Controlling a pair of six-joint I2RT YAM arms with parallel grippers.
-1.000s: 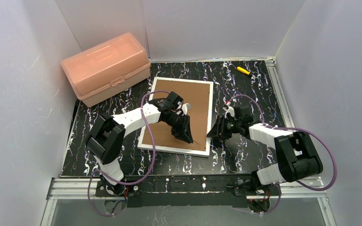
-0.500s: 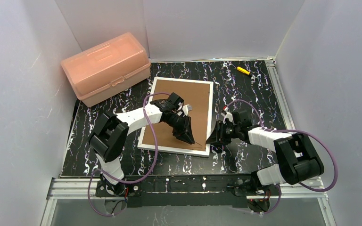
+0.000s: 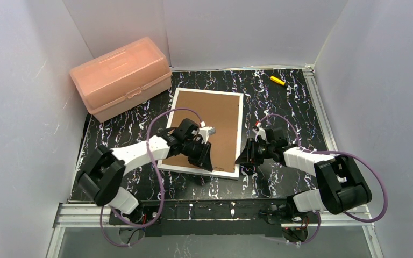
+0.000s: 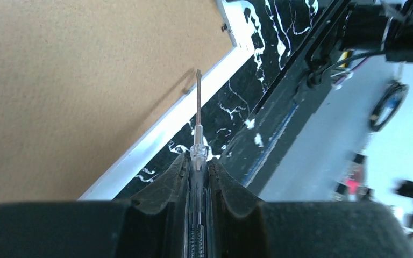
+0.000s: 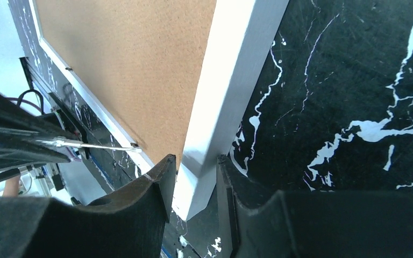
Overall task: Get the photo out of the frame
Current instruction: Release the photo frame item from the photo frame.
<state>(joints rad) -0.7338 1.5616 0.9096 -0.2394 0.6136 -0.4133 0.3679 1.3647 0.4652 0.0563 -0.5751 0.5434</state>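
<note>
The frame (image 3: 215, 113) lies flat on the black marbled surface (image 3: 285, 107) with its brown back up, and a pink box (image 3: 121, 75) stands beyond its far left corner. The left tool (image 4: 198, 161) is clamped on a thin screwdriver (image 4: 198, 107), whose tip sits where the brown back meets the frame's near white border, by a small tab. The right tool (image 5: 195, 172) straddles the frame's right border close to its near right corner, one finger on each side; I cannot tell whether they pinch it.

no readable text, labels or numbers
</note>
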